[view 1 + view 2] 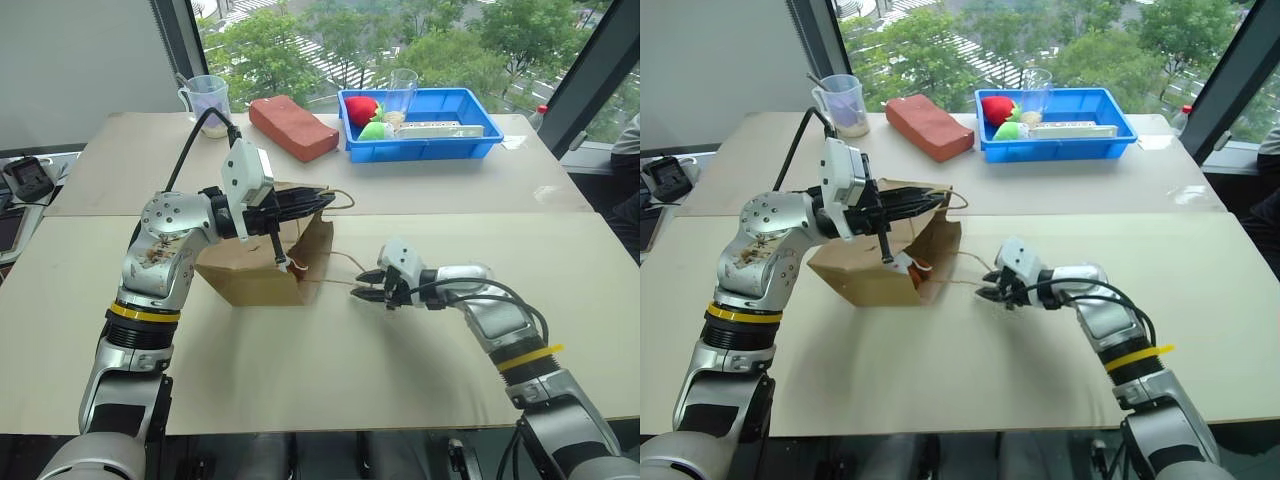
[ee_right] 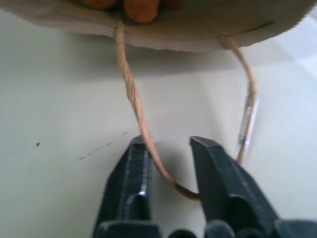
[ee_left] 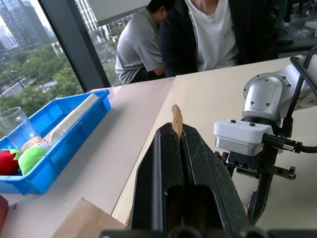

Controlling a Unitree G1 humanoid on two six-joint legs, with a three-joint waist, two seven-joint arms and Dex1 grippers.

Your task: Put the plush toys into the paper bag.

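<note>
Your left gripper was pressed together on the upper cord handle of the brown paper bag, a bit of the cord showing between its black fingers in the left wrist view, and it held the bag's mouth lifted and facing your right arm. The bag lay on its side on the near beige table, with something orange just visible inside its opening; which toy that was you could not tell. Your right gripper sat low over the table just beside the mouth, its jaws a little apart with one tan cord handle looped between them; whether they actually pinched the cord could not be told. On the far table stood a blue tray holding a red strawberry-like item, a light green soft item and a clear cup. A reddish brick-shaped block lay near the tray, and a measuring cup stood beyond it. Two seated people appeared in the left wrist view
</note>
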